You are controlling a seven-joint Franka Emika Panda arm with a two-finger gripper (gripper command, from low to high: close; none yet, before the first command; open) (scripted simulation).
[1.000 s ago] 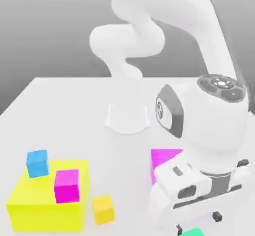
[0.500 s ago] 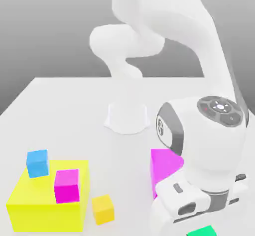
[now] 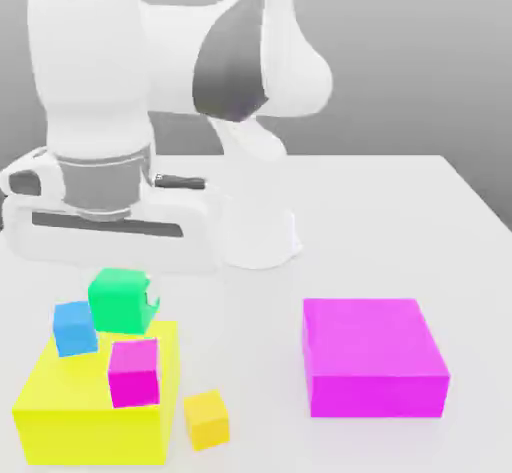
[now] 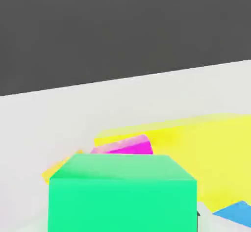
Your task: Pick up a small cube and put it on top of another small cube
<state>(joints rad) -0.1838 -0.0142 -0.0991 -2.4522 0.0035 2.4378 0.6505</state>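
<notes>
**Green cube held over the yellow block**

Here the small green cube (image 3: 122, 300) (image 4: 122, 196) hangs clear of the table in the gripper (image 3: 128, 299), whose jaws are clamped on it beneath the white hand. It sits above the back edge of the large yellow block (image 3: 95, 393) (image 4: 206, 152), just beside the small blue cube (image 3: 75, 327) (image 4: 235, 214), which rests tilted on that block's far corner. A small magenta cube (image 3: 134, 371) (image 4: 125, 146) lies on the block nearer the front. The small yellow cube (image 3: 206, 418) stands on the white table (image 3: 400, 211) beside the block. A large magenta block (image 3: 372, 354) sits well apart toward the exterior view's right.
</notes>
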